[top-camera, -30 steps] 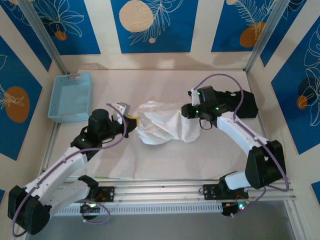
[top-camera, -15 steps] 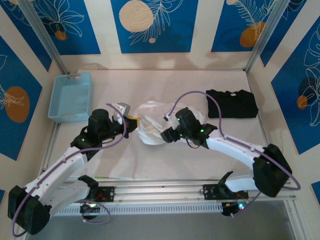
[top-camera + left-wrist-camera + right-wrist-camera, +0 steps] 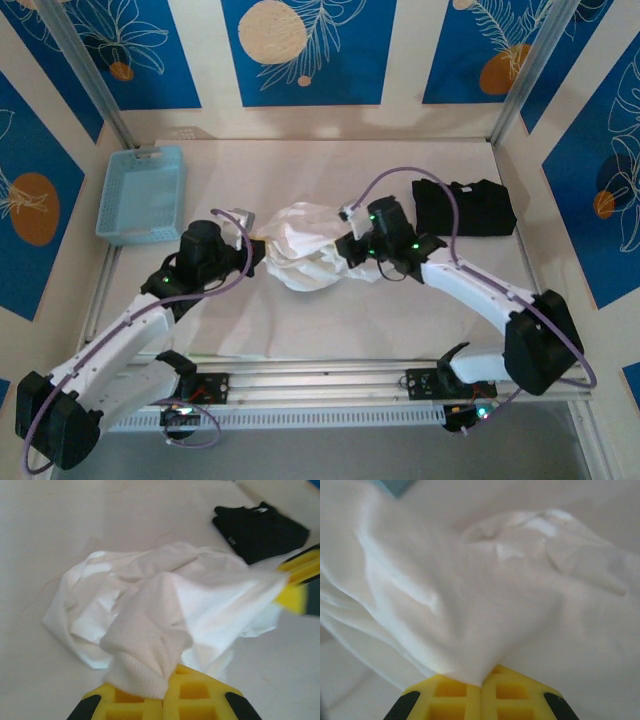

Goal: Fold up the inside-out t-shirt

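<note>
**Now two pinches on a bunched t-shirt (image 3: 305,252) — slip or tangle are the likely faults**

Far left on the bench (image 3: 400,160) sits the blue basket (image 3: 140,193), well apart from the work. Next comes the left end effector (image 3: 253,243), clamped tight on a thin pinch of white cloth. Its wrist view shows the cloth squeezed between the yellow pads. The t-shirt lies crumpled in the middle of the bench, between the two arms, with no edge laid flat and nothing folded yet. The right end effector (image 3: 347,250) is closed on the shirt's right side, and its own camera shows a thin gather of fabric running into the shut pads. Further right, near the back, lies the black folded garment (image 3: 465,207), near the right arm but not touching the shirt.

What could go wrong, as I judge it:
- The right pinch takes only a thin gather, so a hard pull apart could draw it out.
- The left pinch may hold more than one layer; if so, spreading would lift a knot rather than open the shirt.
- A wide rightward swing could brush the black garment and drag it.

Writing: a pale tag and a small mark show on the black garment — neither can be read.
</note>
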`<control>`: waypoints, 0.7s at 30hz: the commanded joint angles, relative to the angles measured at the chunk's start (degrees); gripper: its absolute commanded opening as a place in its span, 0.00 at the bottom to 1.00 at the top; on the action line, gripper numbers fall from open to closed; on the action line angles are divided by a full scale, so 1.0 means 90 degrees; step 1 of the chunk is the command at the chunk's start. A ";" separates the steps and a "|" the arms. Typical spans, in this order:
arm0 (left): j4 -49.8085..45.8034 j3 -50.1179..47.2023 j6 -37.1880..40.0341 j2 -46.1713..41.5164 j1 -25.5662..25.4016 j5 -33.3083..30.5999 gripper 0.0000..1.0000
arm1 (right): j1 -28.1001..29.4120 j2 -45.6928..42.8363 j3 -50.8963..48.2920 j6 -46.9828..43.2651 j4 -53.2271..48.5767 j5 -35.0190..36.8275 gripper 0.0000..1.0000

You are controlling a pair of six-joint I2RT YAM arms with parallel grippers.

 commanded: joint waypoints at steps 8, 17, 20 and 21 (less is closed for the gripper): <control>0.0269 0.0184 -0.0151 0.0829 0.0057 0.0826 0.29 | -0.0697 0.0072 0.0715 0.1414 -0.0129 -0.2640 0.00; 0.0760 -0.0144 -0.0486 0.0978 0.0028 0.1425 0.68 | -0.0872 0.0389 0.1013 0.1894 -0.0120 -0.2905 0.00; 0.0521 -0.0068 -0.0290 0.1066 -0.0033 0.1199 0.77 | -0.0891 0.0402 0.1092 0.1981 -0.0096 -0.2992 0.00; 0.0446 -0.0030 -0.0206 0.1103 -0.0071 0.1124 0.79 | -0.0889 0.0396 0.1113 0.2009 -0.0090 -0.2999 0.00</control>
